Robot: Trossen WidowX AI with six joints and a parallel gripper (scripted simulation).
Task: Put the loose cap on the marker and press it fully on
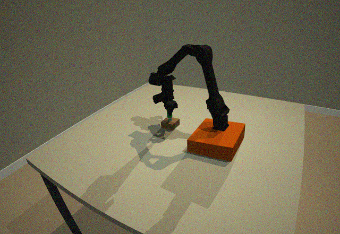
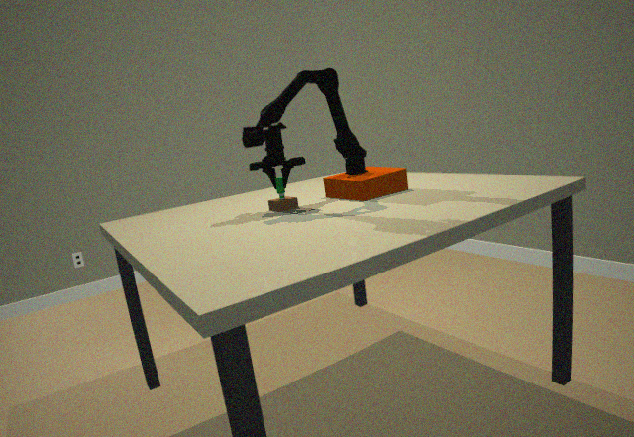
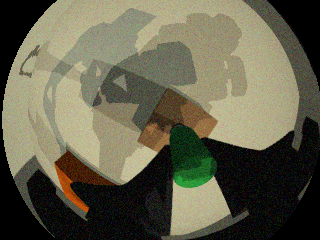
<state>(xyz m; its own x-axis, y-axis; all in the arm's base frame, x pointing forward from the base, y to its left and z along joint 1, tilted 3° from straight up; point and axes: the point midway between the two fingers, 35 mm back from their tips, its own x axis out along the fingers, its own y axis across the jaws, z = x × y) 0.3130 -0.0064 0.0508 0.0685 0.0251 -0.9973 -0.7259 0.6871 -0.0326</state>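
Here the gripper [image 2: 279, 182], pointing straight down, is clamped on the green cap [image 2: 279, 185]; directly beneath its fingertips sits the brown holder block [image 2: 282, 203], the marker hidden under the cap. Well to the gripper's right lies the orange base [image 2: 366, 182] on the table [image 2: 215, 263].

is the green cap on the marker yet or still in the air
On it, though whether fully seated cannot be told: the green cap, gripped by the gripper, stands upright just above the holder block.

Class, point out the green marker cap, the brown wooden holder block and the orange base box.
green marker cap [image 2: 279, 184], exterior view, its side below the gripper fingers.
brown wooden holder block [image 1: 170, 123], top view, front face.
orange base box [image 1: 214, 145], top view, front face.
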